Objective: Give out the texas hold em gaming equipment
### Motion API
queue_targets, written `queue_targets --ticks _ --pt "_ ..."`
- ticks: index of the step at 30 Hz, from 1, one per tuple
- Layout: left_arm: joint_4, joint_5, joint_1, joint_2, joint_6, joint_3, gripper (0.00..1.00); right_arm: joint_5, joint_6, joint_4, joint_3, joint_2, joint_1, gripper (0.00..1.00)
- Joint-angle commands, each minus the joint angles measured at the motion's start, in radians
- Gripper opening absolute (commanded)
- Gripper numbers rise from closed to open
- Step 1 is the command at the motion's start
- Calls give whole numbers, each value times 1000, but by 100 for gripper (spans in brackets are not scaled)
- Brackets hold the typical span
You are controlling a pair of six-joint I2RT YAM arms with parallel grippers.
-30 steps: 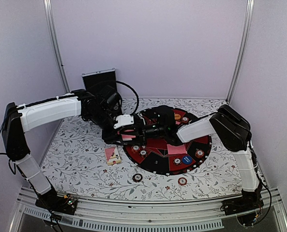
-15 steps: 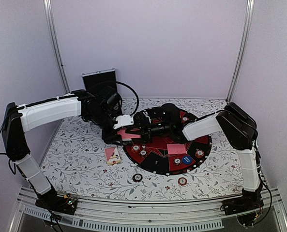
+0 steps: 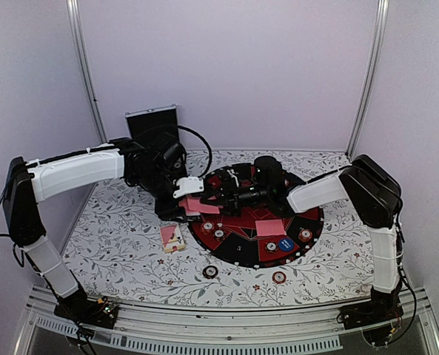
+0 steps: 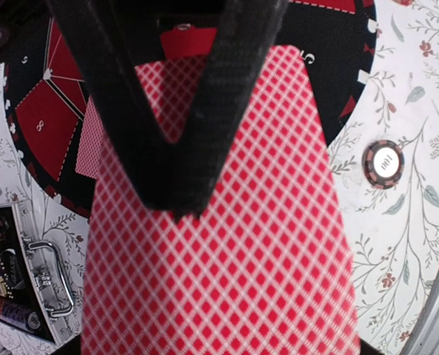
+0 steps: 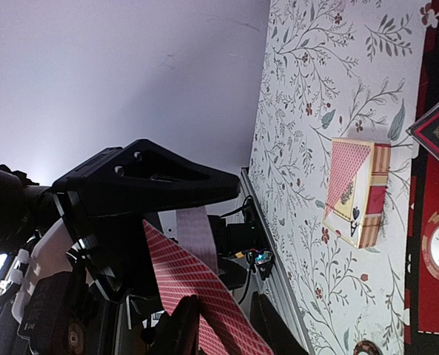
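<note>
cards (image 4: 226, 244), a pink-backed deck, sit clamped in the left gripper (image 3: 193, 198), long axis pointing toward the right gripper (image 5: 219, 329), which straddles their far end; whether it has pinched yet i cannot tell. round board (image 3: 317, 218) beneath holds chips (image 3: 306, 234) and a dealt card (image 3: 269, 228).

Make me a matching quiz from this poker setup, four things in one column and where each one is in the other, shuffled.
1 card box
2 blue button
3 black case
4 deck of cards

a on the round mat
b in the left arm's jaws
c standing upright at the back
d on the floral cloth

Pairs: 1-d, 2-a, 3-c, 4-b
</note>
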Motion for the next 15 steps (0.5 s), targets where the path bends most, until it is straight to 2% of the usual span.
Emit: queue_targets --ticks 1,6,15 --pt "39 -2 1 -44 15 -1 0 -5 -15 -53 -32 -46 -26 25" --pt "41 -8 3 -41 15 -3 0 -13 -12 -55 -40 -69 -43 20" --pt "38 -28 7 -43 22 -10 0 -27 -29 -71 -60 -86 -100 18"
